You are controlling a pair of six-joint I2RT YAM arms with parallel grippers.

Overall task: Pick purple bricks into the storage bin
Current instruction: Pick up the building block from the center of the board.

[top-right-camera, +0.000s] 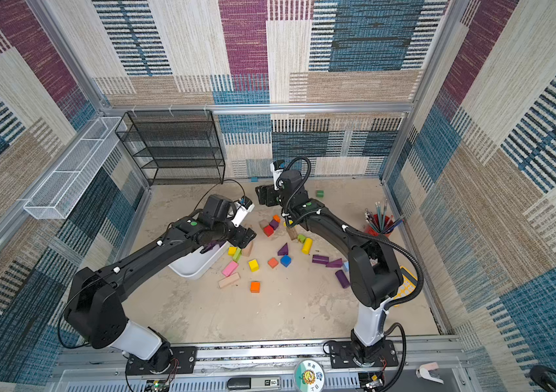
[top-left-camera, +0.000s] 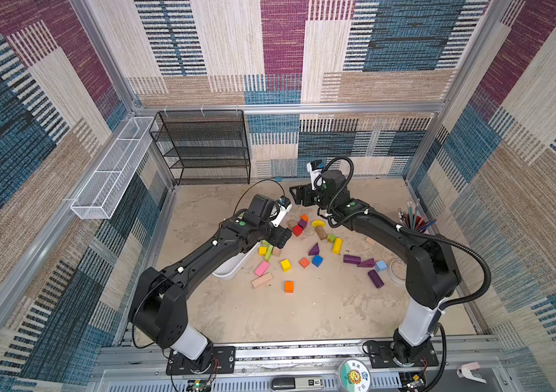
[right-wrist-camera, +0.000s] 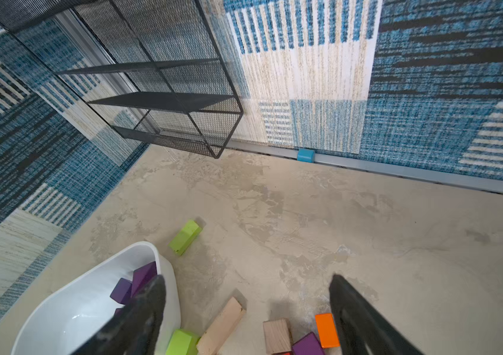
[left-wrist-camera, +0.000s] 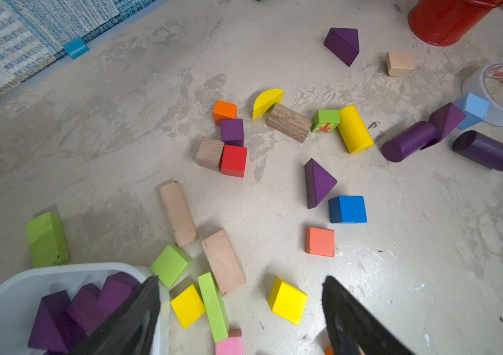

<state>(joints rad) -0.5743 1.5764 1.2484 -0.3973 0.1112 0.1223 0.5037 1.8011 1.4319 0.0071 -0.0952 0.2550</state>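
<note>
left claw [left-wrist-camera: 241,279] wide open and empty, white plastic oblong storage bin [left-wrist-camera: 59,268] just beside one finger, dark-purple wooden bricks [left-wrist-camera: 56,319] lying inside it, purple wedge brick [left-wrist-camera: 317,183] loose on the bench [left-wrist-camera: 121,138] ahead of the claw, right claw [right-wrist-camera: 248,276] also spread, holding nothing, bin's end beside it

Grey device [top-right-camera: 252,383]: small label reads "50". Round flower sticker [top-right-camera: 309,375], tape roll [left-wrist-camera: 502,92]: print illegible.

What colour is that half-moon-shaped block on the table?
The half-moon block is yellow, clearest in the left wrist view.
</note>
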